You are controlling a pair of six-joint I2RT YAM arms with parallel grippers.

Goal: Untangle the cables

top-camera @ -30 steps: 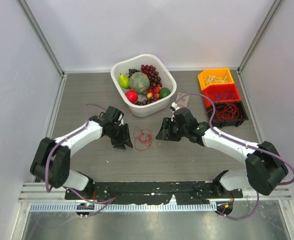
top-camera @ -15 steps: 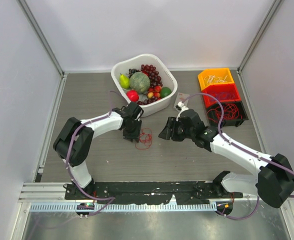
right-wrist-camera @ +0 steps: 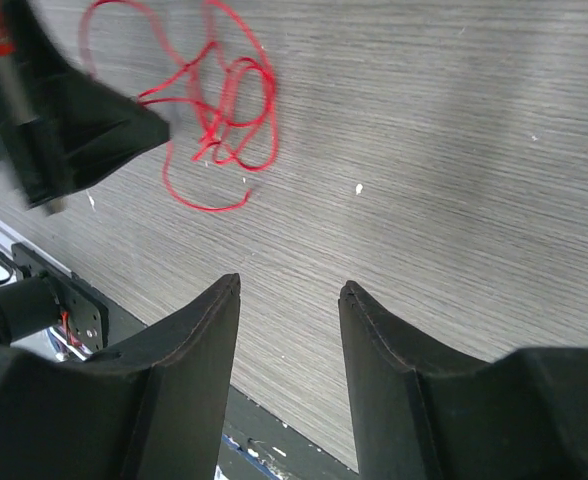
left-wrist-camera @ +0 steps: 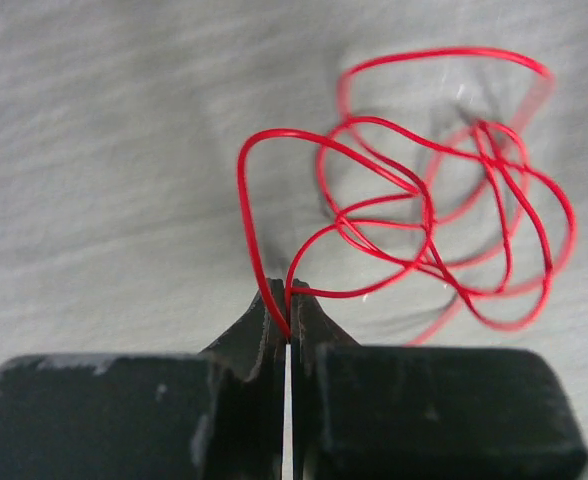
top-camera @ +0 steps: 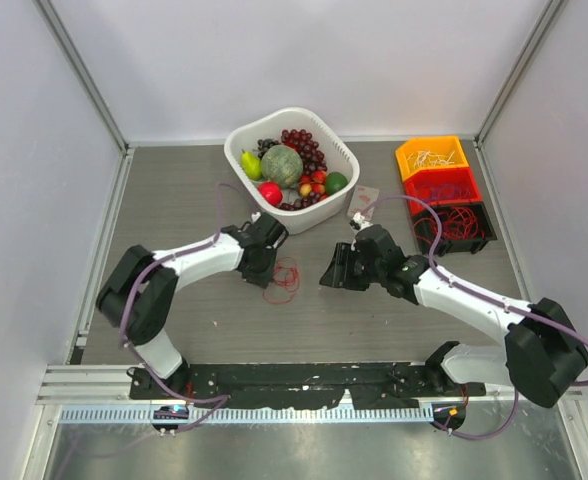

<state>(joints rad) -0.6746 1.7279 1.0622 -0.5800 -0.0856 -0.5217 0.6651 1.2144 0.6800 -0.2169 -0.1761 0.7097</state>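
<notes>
First pull in hand: your L gripper (left-wrist-camera: 286,305) is pinched shut on one red loop of the cables (left-wrist-camera: 424,200) on the worktop (left-wrist-camera: 94,150). R gripper (right-wrist-camera: 289,290) hangs open beside them (empty). Next: grab another strand w/ R, pull apart.

Right hand (right-wrist-camera: 290,284) stands parted, red cables (right-wrist-camera: 224,115) beyond it.

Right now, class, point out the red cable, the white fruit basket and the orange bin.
red cable (left-wrist-camera: 421,193), left wrist view, where its loops cross.
white fruit basket (top-camera: 314,215), top external view, its near wall.
orange bin (top-camera: 429,141), top external view, its far rim.
</notes>
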